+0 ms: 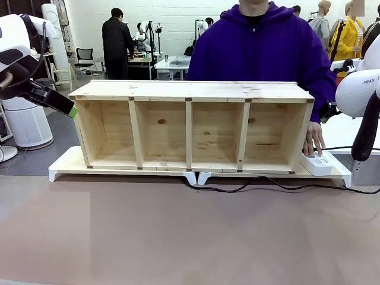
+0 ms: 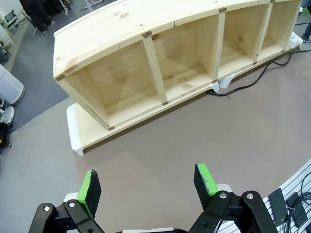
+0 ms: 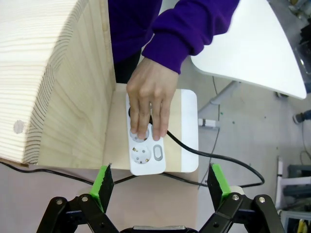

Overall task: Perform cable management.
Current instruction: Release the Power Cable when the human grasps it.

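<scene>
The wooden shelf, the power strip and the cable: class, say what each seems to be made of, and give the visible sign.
The wooden shelf: pale unpainted wood, probably pine, with knots and grain showing.
The power strip: white, smooth, moulded, likely plastic.
The cable: thin and black, lying in loose curves on the table, so probably a flexible rubber or plastic sheath.

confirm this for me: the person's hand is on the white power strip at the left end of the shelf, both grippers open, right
Not quite. The person's hand rests on the white power strip at the right end of the wooden shelf, as the front view shows. The left gripper and right gripper are open.
</scene>
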